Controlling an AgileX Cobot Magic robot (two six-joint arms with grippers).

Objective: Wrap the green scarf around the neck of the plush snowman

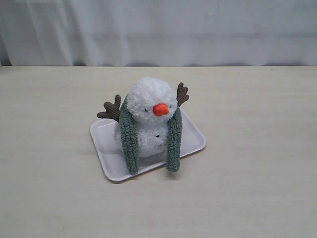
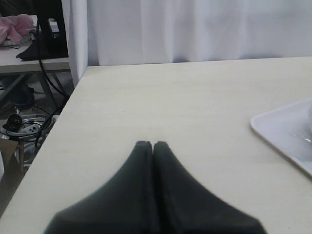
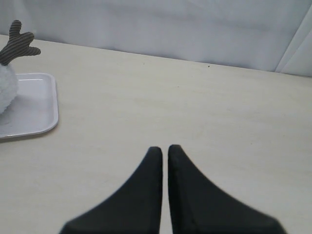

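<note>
1. Exterior view: the plush snowman [image 1: 148, 116] sits upright on a white tray [image 1: 106, 141] in the middle of the table [image 1: 247, 188]. The green scarf [image 1: 174, 136] is draped behind the snowman's neck [image 1: 147, 125], and both ends hang down the front, one on each side of the body. The ends aren't crossed. Neither arm is in this shot.
2. Judgement: the drape is done and crossing looks like what's left. Pinch one hanging end low down and carry it across under the orange nose. Pull gently, since the plush looks light and could tip off the tray.
3. Left wrist view: the left gripper [image 2: 153, 144] is clenched on nothing, over bare table. Only a tray corner shows, off to the side, and the scarf is not in view, so it's well apart.
4. Right wrist view: the right gripper [image 3: 165, 148] is clenched and empty. The snowman's twig arm [image 3: 17, 41] and the tray edge are well apart from it. No scarf is visible here.
</note>
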